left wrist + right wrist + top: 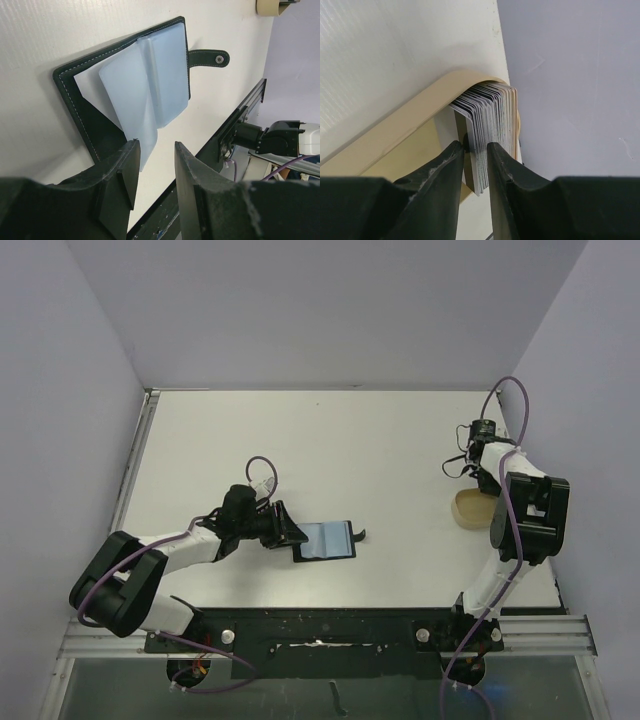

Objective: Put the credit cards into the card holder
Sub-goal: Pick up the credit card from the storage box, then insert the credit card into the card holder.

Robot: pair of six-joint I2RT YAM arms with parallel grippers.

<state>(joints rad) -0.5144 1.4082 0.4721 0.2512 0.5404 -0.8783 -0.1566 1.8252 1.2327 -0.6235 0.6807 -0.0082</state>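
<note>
Right gripper fingers narrowly straddle the front credit cards in the tray at the table's right edge; whether they clamp, I cannot tell. Picking step: lifting must separate one card. Left gripper, fingers apart, hovers at the open card holder toward the near edge.

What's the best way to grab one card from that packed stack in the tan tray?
Pinch the outermost of the credit cards by its exposed top edge, probably coming straight down, one finger on each face: they stand on edge, packed against the tray wall.
</note>
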